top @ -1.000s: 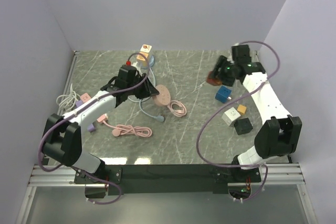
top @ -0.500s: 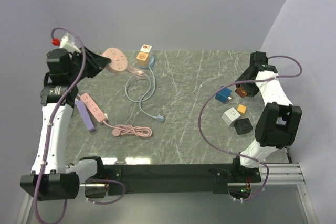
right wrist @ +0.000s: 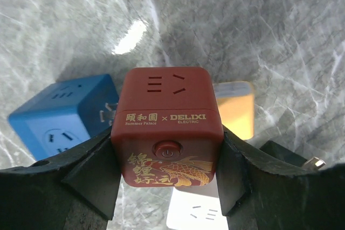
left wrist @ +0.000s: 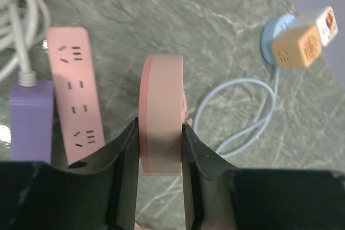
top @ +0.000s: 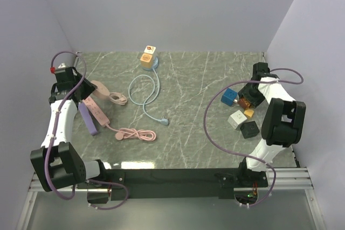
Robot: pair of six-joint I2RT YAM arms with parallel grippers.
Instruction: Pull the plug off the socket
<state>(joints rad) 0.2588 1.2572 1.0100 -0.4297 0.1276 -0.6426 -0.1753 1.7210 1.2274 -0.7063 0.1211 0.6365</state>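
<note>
— Left gripper, seen from above: what has it got?
— It is closed on a pink disc, a round socket, at the left edge of the table. A coiled pink cord lies just beside the disc. A pink strip and a purple strip lie near.
— And the right gripper?
— It is clamped on a red cube near the right edge, just beside a blue cube. A white cube and a black cube sit nearer the bases.
— The left wrist view?
— The disc stands on edge between the fingers and touches both. The pink strip is to its left. Far right, an orange cube sits on a blue base, with a blue cord looping below it.
— The right wrist view?
— The red cube fills the gap, a finger pressed on each side, with its slots and button facing the camera. The blue cube is behind on the left, and its prongs point at the red cube. Whether they sit inside it cannot be told.
</note>
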